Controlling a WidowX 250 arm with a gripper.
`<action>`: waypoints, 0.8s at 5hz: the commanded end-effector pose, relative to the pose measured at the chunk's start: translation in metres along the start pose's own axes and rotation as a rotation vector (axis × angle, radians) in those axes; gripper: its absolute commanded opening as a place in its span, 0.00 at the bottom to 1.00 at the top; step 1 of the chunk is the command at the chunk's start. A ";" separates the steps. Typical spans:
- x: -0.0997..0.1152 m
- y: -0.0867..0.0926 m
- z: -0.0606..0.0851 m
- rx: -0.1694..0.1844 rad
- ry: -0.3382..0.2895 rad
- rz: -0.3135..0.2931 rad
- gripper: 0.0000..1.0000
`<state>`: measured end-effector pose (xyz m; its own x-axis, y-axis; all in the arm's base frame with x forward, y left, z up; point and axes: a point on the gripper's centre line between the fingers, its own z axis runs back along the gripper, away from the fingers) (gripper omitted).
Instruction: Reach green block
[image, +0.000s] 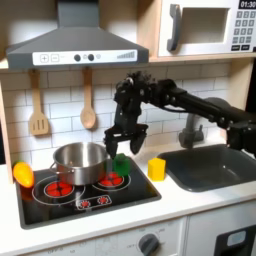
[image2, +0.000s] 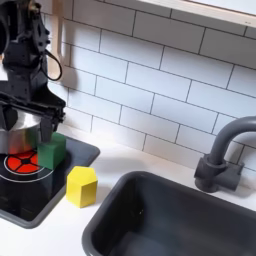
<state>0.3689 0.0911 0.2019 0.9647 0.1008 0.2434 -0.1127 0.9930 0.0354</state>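
Observation:
The green block (image: 121, 163) is a small bright green cube on the right part of the black stovetop (image: 85, 190), between the steel pot (image: 80, 160) and the yellow block (image: 157, 168). In the second exterior view the green block (image2: 52, 150) stands just behind the yellow block (image2: 82, 186). My gripper (image: 122, 141) hangs just above the green block, open, with nothing between its fingers. In the second exterior view my gripper (image2: 28, 120) is above the block and slightly to its left, fingers pointing down.
A yellow-orange toy piece (image: 22, 173) lies at the stove's left edge. A dark sink (image: 212, 166) with a grey faucet (image2: 225, 155) takes up the counter's right side. A spatula (image: 38, 108) and a spoon (image: 88, 105) hang on the tiled wall.

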 end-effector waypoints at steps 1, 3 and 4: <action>0.001 -0.003 -0.006 0.001 0.007 -0.010 1.00; 0.005 -0.014 -0.014 -0.011 0.019 -0.019 1.00; 0.005 -0.020 -0.020 -0.011 0.033 -0.026 1.00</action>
<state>0.3805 0.0746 0.1831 0.9735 0.0865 0.2116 -0.0940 0.9952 0.0258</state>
